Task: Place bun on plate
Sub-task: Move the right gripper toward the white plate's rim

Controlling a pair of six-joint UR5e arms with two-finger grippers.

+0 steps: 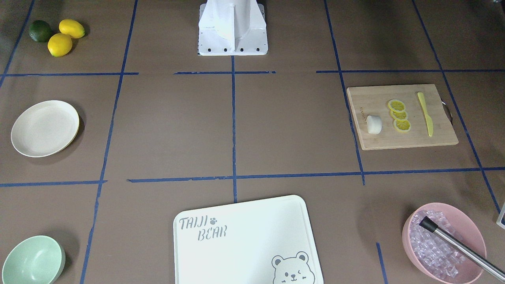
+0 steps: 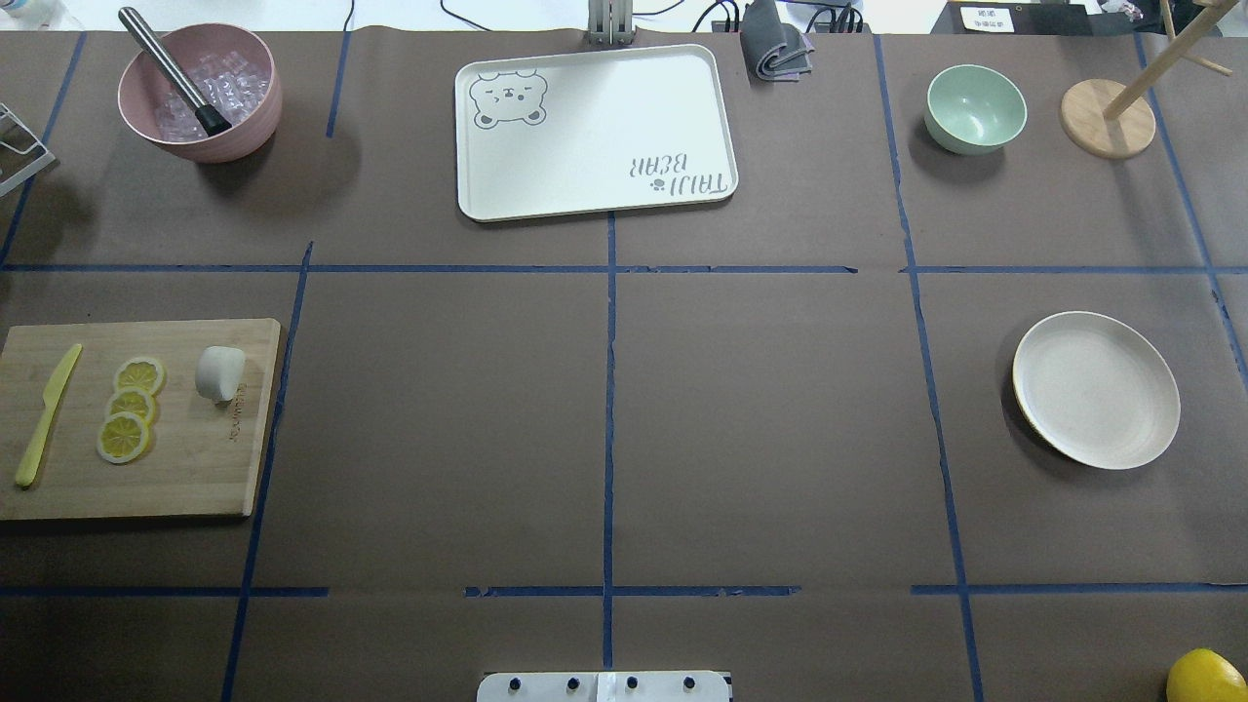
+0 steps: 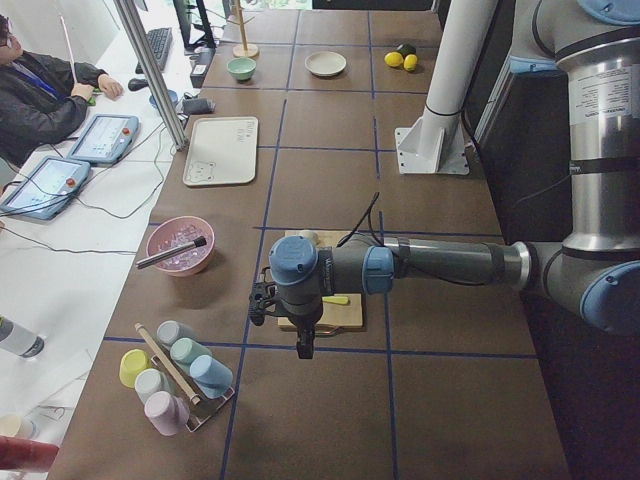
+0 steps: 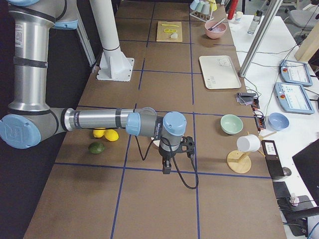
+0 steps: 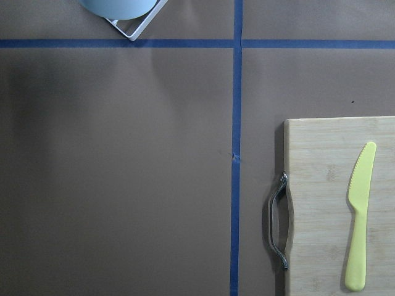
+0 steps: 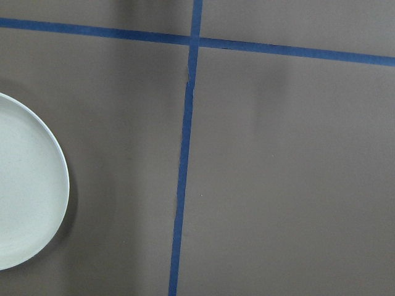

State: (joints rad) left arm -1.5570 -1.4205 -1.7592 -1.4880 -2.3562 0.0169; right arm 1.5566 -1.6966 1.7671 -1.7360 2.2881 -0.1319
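1 bun (image 2: 219, 372) lies on the 1 wooden board (image 2: 185, 468), mid-way along the L edge of the desk (image 2: 760, 429). It's just beside the row of 3 lemon slices (image 2: 129, 408), on their inner side. 1 yellow knife (image 2: 47, 414) lies on the same board, on the slices' outer side, twd the desk edge.

1 plate (image 2: 1096, 390) sits near the R edge, well apart from the bun, w/ the desk's middle between them.

Along the far edge:
- 1 pink bowl (image 2: 255, 122) of ice w/ 1 steel rod (image 2: 171, 70) leaning in it, by the L corner
- 1 bear-printed board (image 2: 595, 136) at the middle
- 1 mint bowl (image 2: 975, 107) twd the R corner

2 lemons (image 1: 60, 44) + 1 lime (image 1: 40, 30) are grouped at the near R corner.

L claw (image 3: 260, 303) hangs above the desk by the wooden board's outer end. R claw (image 4: 187, 146) hangs above the desk near the plate. Both show in side views only, so can't tell if fingers are spread or closed. Neither touches the bun.
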